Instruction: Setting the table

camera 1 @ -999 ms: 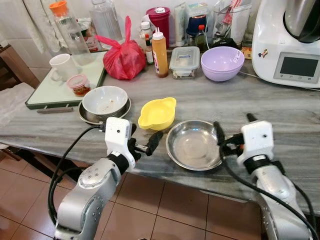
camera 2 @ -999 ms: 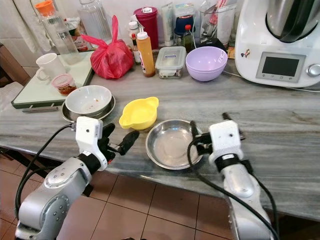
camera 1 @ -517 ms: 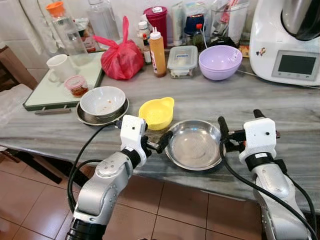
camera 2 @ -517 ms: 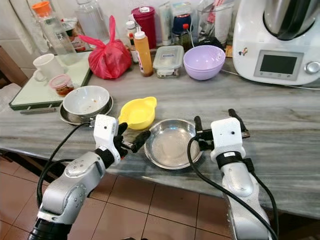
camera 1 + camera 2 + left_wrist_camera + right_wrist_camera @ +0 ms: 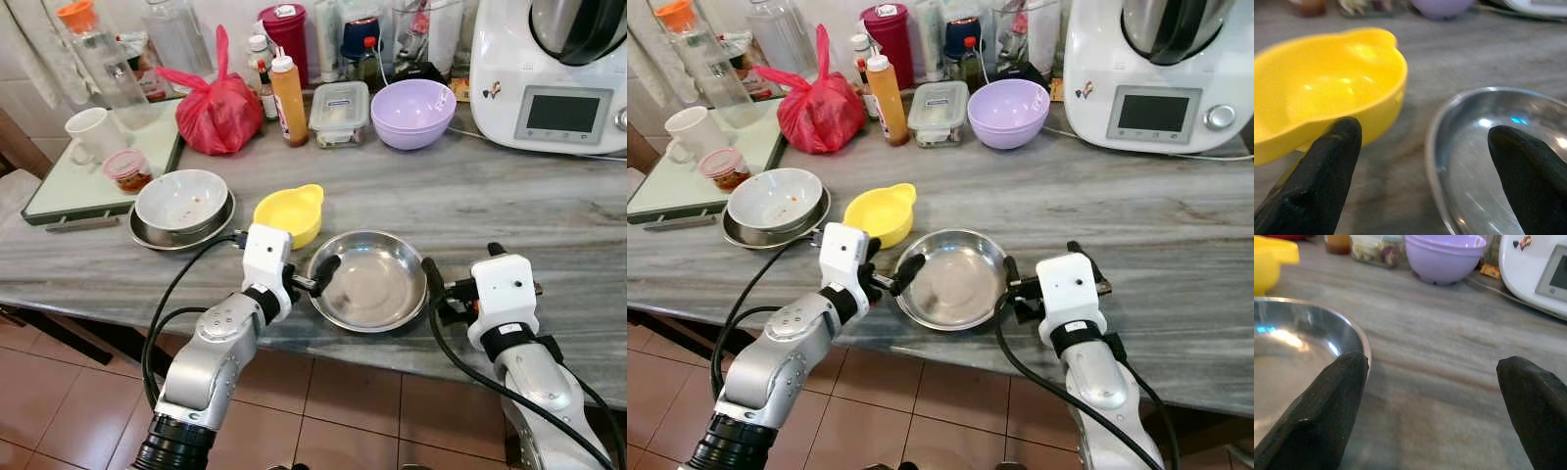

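Nearest you, at the front edge of the grey marbled counter [image 5: 549,211], sits the steel bowl [image 5: 364,280], empty, rim just short of the edge. Your left gripper [image 5: 312,280] is at its left rim with fingers spread apart: in the left wrist view one fingertip [image 5: 1337,142] lies on the side of the yellow bowl and the other [image 5: 1520,147] hangs over the steel bowl's inside, so the rim stands between them, unclamped. Your right gripper [image 5: 458,292] is at the bowl's right rim, fingers likewise wide apart; one finger [image 5: 1339,382] sits against the rim's outside, the other over bare counter. Just behind and left of the steel bowl is the yellow bowl [image 5: 288,211] with its small handles, empty. Further left you have a white bowl [image 5: 181,199] nested in a steel dish. Behind that is a pale green tray [image 5: 78,176] carrying a white mug [image 5: 88,132] and a small lidded jar [image 5: 127,168]. Along the back: a knotted red plastic bag [image 5: 217,108], an orange squeeze bottle [image 5: 288,88], a clear lidded food container [image 5: 339,103], a lilac bowl [image 5: 412,111], and at far right a white kitchen machine [image 5: 558,78] with a display.
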